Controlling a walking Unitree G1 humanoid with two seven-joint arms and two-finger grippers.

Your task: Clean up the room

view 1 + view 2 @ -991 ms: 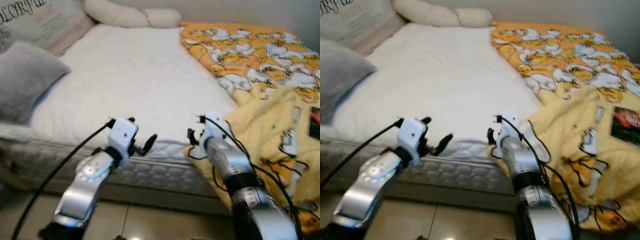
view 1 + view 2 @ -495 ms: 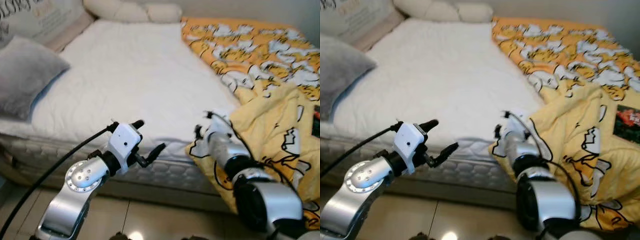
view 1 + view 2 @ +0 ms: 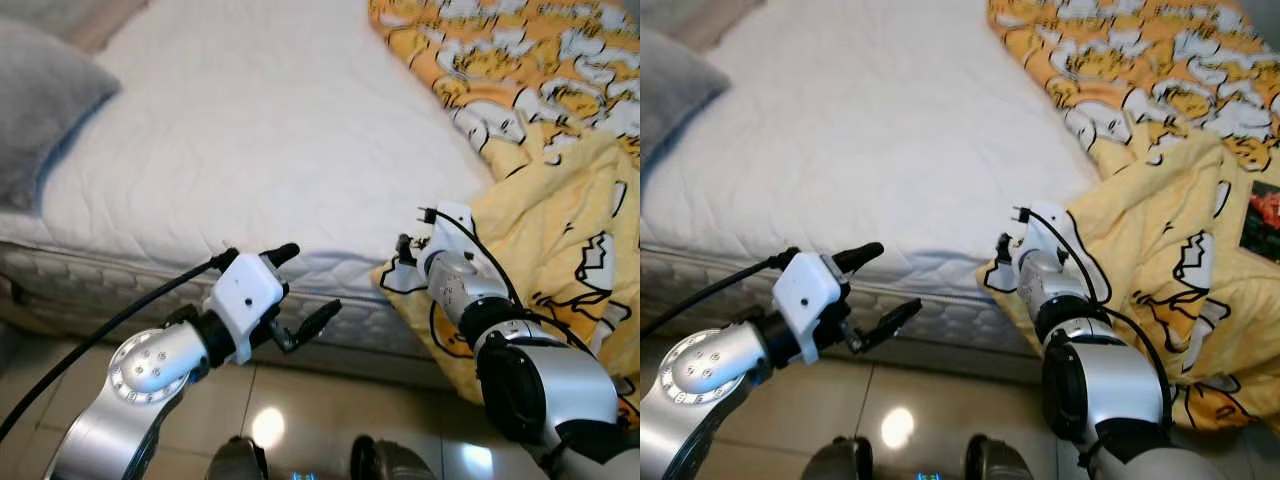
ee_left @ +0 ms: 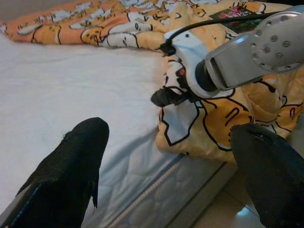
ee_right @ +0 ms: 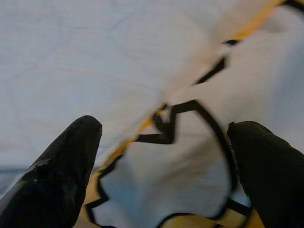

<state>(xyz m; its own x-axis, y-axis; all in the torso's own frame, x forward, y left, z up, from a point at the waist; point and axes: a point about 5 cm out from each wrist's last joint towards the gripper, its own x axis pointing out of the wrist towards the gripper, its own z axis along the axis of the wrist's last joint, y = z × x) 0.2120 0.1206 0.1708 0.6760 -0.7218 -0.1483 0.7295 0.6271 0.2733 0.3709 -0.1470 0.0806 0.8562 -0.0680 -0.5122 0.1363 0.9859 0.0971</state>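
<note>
White quilted mattress (image 3: pixel 260 150), glossy tiled floor (image 3: pixel 300 400), grey pillow (image 3: pixel 40 110).

A grey pillow (image 3: pixel 40 110) lies on the white mattress (image 3: pixel 250 150).

The bed (image 3: pixel 250 130) is viewed steeply downward by both head eyes; its edge and the blanket (image 4: pixel 209 128) are viewed close by both wrists.

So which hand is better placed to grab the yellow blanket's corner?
Probably the right hand: open, at the blanket corner hanging off the mattress. The left hand hovers open beside the mattress edge.
</note>
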